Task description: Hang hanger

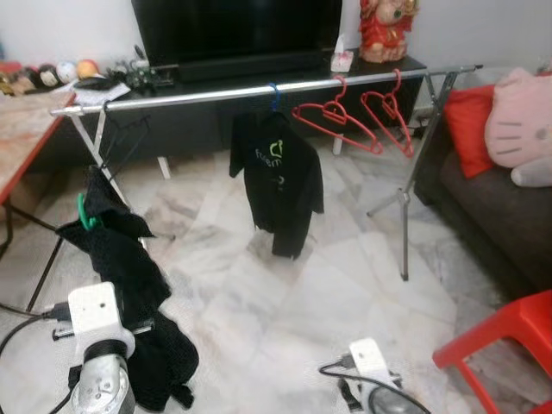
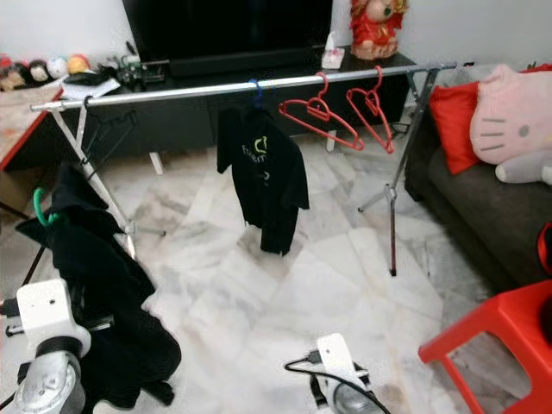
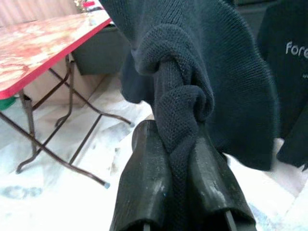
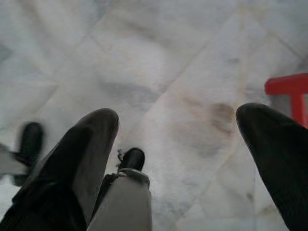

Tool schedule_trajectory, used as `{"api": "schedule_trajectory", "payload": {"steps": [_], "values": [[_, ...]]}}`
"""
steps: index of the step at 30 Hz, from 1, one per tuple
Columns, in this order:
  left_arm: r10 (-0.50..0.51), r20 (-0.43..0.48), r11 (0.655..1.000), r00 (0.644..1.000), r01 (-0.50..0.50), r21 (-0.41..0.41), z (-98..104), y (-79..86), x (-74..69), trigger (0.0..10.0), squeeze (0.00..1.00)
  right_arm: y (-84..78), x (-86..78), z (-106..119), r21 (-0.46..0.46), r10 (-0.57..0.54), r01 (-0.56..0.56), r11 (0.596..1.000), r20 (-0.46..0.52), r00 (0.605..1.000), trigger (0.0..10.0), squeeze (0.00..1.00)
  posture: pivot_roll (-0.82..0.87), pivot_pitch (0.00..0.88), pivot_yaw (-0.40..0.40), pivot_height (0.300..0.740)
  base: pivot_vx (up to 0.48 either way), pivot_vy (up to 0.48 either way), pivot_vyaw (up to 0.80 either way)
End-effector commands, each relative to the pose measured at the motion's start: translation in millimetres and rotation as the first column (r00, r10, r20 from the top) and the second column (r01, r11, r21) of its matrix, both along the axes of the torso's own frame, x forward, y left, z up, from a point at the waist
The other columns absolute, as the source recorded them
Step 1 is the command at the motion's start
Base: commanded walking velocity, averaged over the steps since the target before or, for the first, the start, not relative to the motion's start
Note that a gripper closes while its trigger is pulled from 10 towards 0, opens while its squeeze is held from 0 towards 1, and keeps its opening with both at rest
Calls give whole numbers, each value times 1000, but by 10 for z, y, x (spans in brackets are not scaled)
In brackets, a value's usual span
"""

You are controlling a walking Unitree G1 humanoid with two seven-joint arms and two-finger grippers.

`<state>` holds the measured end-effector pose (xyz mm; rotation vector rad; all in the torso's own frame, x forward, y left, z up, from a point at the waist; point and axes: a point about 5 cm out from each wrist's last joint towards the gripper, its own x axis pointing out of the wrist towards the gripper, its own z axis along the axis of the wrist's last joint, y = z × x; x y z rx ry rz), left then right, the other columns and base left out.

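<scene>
Left gripper (image 3: 180,192) carrying a black garment on a green hanger toward the rail; hanging not yet done.

The left fingers (image 3: 144,183) are pinched narrow on a twisted fold of the black knit garment (image 1: 129,276); its green hanger (image 1: 84,216) pokes out at the top, held low and left of the silver clothes rail (image 1: 259,89), well short of it; lifting and hooking are what is left, I judge; the rail carries a black T-shirt (image 1: 278,181) on a blue hanger (image 1: 273,95) and two empty red hangers (image 1: 358,116); the right gripper (image 4: 178,144) hangs idle with fingers spread wide over the marble floor (image 4: 168,62), holding nothing; a red-edged desk (image 3: 43,43) stands nearby.
</scene>
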<state>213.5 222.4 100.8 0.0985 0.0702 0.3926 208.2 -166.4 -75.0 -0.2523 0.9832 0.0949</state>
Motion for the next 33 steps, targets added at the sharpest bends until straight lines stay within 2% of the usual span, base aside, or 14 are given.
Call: {"api": "schedule_trajectory", "payload": {"steps": [1, 12, 27, 33], "values": [[18, 34, 999, 999, -19, 32, 99, 68, -2, 10000, 0, 130, 50, 21, 36, 5, -5, 999, 11, 1000, 10000, 0, -17, 0, 1, 740, 0, 398, 0], [14, 31, 1000, 999, -14, 23, 90, 54, 10, 10000, 0, 136, 48, 19, 37, 7, -8, 999, 11, 1000, 10000, 0, -14, 0, 9, 740, 0, 394, 0], [-47, 47, 998, 998, 45, 38, 145, 31, 182, 10000, 0, 211, 28, 7, 60, -17, 16, 998, 20, 1000, 10000, 0, -1, 0, 43, 740, 0, 379, 0], [-87, 45, 995, 995, 84, 58, 150, 25, 231, 10000, 0, 245, 33, 11, 72, -29, 27, 997, 26, 999, 10000, 0, -1, 0, 56, 740, 0, 87, 0]]}}
